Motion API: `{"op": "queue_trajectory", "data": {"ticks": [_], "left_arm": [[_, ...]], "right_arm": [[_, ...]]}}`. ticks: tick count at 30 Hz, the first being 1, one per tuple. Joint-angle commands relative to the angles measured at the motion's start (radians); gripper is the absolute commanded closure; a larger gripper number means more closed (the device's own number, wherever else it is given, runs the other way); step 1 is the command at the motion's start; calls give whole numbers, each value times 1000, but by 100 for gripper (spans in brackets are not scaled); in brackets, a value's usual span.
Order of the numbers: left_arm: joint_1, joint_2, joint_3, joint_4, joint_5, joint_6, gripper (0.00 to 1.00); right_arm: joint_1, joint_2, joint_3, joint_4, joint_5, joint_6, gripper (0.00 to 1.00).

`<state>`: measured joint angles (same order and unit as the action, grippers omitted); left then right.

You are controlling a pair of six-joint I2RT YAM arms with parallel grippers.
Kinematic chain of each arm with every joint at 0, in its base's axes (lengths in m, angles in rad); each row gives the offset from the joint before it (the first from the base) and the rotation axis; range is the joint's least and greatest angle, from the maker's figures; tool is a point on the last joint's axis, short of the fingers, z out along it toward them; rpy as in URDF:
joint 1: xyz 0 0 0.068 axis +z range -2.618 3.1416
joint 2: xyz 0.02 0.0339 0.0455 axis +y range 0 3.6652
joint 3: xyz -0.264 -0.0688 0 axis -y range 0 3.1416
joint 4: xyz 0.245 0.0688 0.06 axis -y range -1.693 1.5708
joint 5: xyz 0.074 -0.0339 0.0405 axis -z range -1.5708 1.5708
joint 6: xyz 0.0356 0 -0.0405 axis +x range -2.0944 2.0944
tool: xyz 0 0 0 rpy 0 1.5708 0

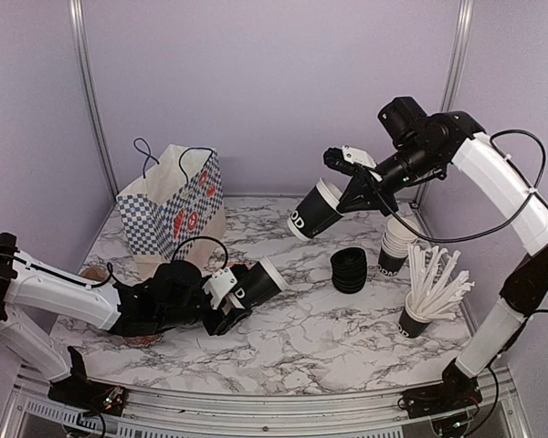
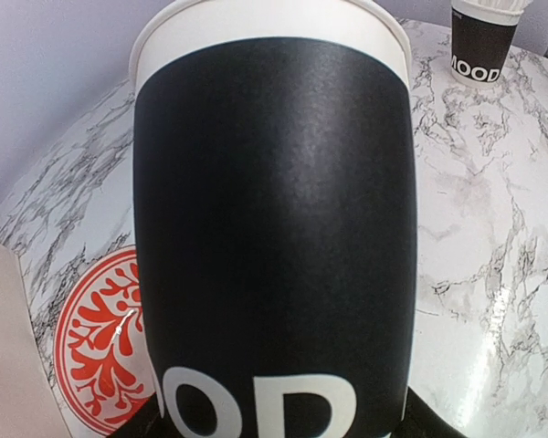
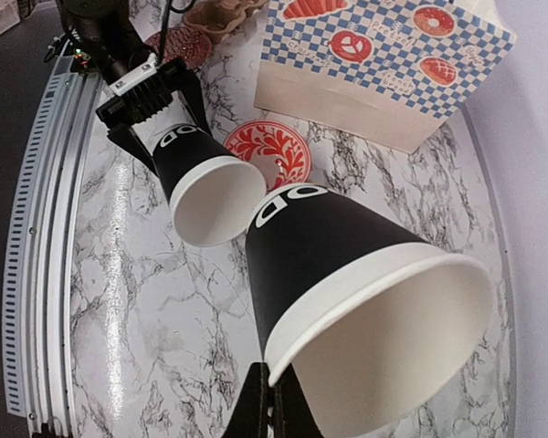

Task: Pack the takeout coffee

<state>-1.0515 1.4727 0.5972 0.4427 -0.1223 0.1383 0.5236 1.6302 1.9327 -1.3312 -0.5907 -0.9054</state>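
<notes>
Two black paper cups with white lettering are held, one by each arm, both open-mouthed and lidless.

From the top camera, the left gripper [image 1: 230, 301] is clamped around the base of the left cup [image 1: 258, 281]. That cup lies on its side, low over the left half of the marble table [image 1: 329, 351], its mouth facing the middle. Whether it touches the surface I cannot tell. The right gripper [image 1: 353, 193] is closed tight on the rim of the right cup [image 1: 312, 212], which hangs tilted in the air over the far middle of the table. A checkered paper bag [image 1: 173, 214] stands at the far left corner. A stack of black lids [image 1: 349, 270] sits near the centre, a stack of cups [image 1: 397, 242] toward the right edge, and a straw-filled cup [image 1: 416, 319] nearer the front right.

From the left wrist, the left cup fills the frame, dark finger tips just showing at its lower sides. A red patterned disc [image 2: 100, 351] lies on the marble beside it.

From the right wrist, the right cup's cream mouth looms close, its wall pinched between closed fingers [image 3: 272, 411]. Beyond are the left cup in its gripper, the red disc and the bag.
</notes>
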Motion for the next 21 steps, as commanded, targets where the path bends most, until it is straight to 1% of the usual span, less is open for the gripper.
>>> {"op": "queue_trajectory", "data": {"ticks": [1,7,13,15,21], "left_arm": [[2,-71,25,-2,-19,-26,51],[2,-152,23,1,-33,-61,49],[2,-231,34,1,-37,-95,49],[1,-245,38,4,-34,-105,49],[1,-257,43,27,-22,-128,49]], "right_arm": [[4,27,2,180,175,114,100],[2,188,35,295,437,151,100],[-16,366,62,357,650,178,100],[-27,414,86,357,672,188,100],[-48,492,123,352,648,195,100]]}}
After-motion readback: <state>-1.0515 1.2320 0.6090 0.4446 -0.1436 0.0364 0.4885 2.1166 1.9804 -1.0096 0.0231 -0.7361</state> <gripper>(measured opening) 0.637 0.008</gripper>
